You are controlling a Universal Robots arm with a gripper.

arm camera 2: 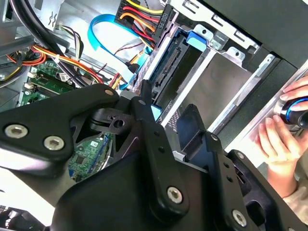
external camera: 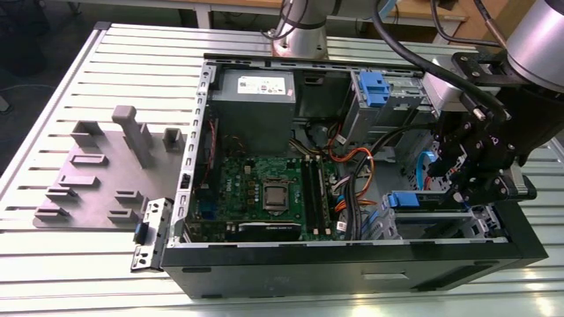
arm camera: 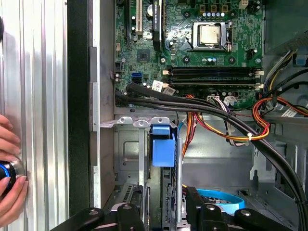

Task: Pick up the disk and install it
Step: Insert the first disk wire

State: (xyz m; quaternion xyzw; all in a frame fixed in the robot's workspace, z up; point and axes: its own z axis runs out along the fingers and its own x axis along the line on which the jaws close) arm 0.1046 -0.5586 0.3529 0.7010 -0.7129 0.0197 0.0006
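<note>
Your disk (arm camera: pixel 162 149) stands on edge inside the drive cage (arm camera: pixel 126 144) at the corner of the open computer case. Its long axis runs along the slot. The blue carrier's tab end points at the motherboard (arm camera: pixel 192 48), which is toward the exterior view's left, and the other end lies under your gripper (external camera: pixel 465 193). The gripper hangs directly over that end, but you cannot tell whether the claw is pinching the disk or standing free of it. The cage's sheet-metal walls sit just beside both faces of the disk. The case's black side wall (arm camera: pixel 79 96) is near on one side. Just past the tab end, a black cable bundle (arm camera: pixel 192 108) and coloured power wires (arm camera: pixel 262 113) cross between the disk and the motherboard. A blue flat cable (arm camera 2: pixel 103 29) loops near the gripper. Outside the case, a person's hand (arm camera 2: pixel 276 139) rests on a blue-ringed knob (arm camera 2: pixel 294 107) on the slatted table (arm camera: pixel 43 96).
</note>
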